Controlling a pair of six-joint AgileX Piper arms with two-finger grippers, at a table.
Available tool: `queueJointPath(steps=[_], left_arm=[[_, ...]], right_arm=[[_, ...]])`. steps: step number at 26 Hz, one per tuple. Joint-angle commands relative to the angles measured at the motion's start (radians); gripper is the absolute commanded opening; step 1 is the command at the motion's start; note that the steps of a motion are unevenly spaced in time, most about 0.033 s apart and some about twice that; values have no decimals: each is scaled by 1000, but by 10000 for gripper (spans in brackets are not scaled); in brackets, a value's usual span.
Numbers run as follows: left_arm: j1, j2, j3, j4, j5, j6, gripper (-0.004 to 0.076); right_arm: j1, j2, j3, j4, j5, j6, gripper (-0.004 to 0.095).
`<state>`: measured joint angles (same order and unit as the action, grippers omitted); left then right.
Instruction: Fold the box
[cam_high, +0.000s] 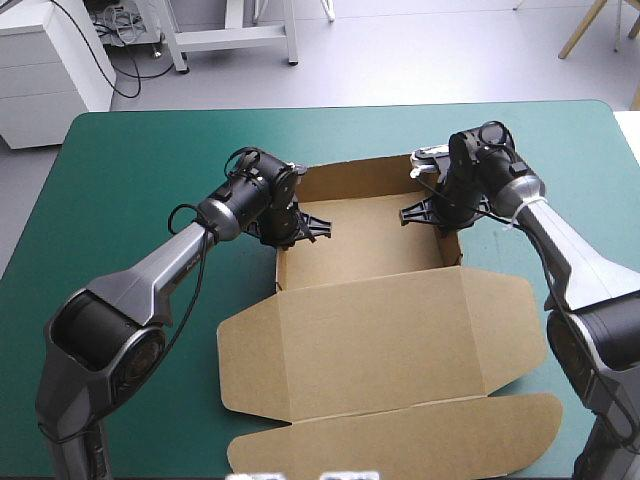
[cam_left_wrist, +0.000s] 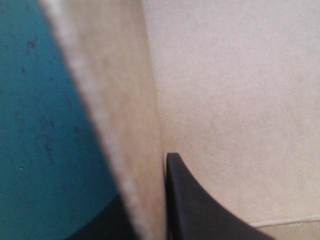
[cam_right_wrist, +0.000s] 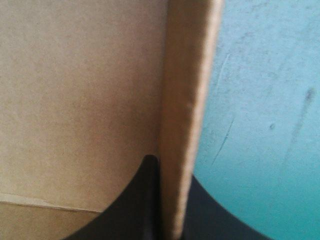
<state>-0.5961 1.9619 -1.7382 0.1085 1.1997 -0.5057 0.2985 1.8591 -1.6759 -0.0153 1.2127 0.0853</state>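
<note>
Pinched with the left gripper (cam_high: 297, 227): the raised left wall (cam_high: 281, 268) of the box (cam_high: 370, 248). One black finger (cam_left_wrist: 192, 210) inside the tray, the other outside over the teal-green cover (cam_high: 130, 190), the two all but meeting with only the board between. Wall upright and edge-on in the left wrist view.

Clamped the same way with the right gripper (cam_high: 430, 212): the right wall (cam_high: 455, 250). One finger (cam_right_wrist: 140, 200) on the inner face, the other on the outer, nearly closed on the sheet. Wall upright here too.

Between the two grippers, an open tray near the middle of the table, slightly toward the far side. Standing along its far side, the far wall (cam_high: 360, 178), its top edge free. On the near side, no wall, only the crease into the lid (cam_high: 380, 340).

Lid flat on the cover, wider than the tray, with a rounded ear (cam_high: 245, 365) to the left and another (cam_high: 515, 325) to the right. Nearer still, the long tuck flap (cam_high: 400, 440), flat and close to the near edge.

Broad bare cover left of the left arm and along the far edge beyond the far wall. Right of the tray, a narrower bare strip up to the table's right edge. Little free cover on the near side, taken up by lid and flap.
</note>
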Motion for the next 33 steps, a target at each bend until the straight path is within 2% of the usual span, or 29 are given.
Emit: queueJointPath(steps=[1,6,14,21,25,33], left_arm=[[-15,-32,-26,-18,27,9,-10],[23,-11,-26,-95,35,-40,-10],[43,-11,-28,-67,-1,-66,-10],[64,-11,-30,-69,-29,-66,-10],[97,-11,-30,-103,-29,-45,-10],[105,-11,-30,-100,-42,21,-10]], right_arm=[[3,-49,-30,61,-48,-32,-14],[3,-35,-30,57,-41,-32,-14],[3,-8,-30,61,-9,-20,-14],[3,-10,10,124,-9,2,-14],[3,-10,78,121,-50,2,-14],[3,-10,76,134,-108,2,-14]])
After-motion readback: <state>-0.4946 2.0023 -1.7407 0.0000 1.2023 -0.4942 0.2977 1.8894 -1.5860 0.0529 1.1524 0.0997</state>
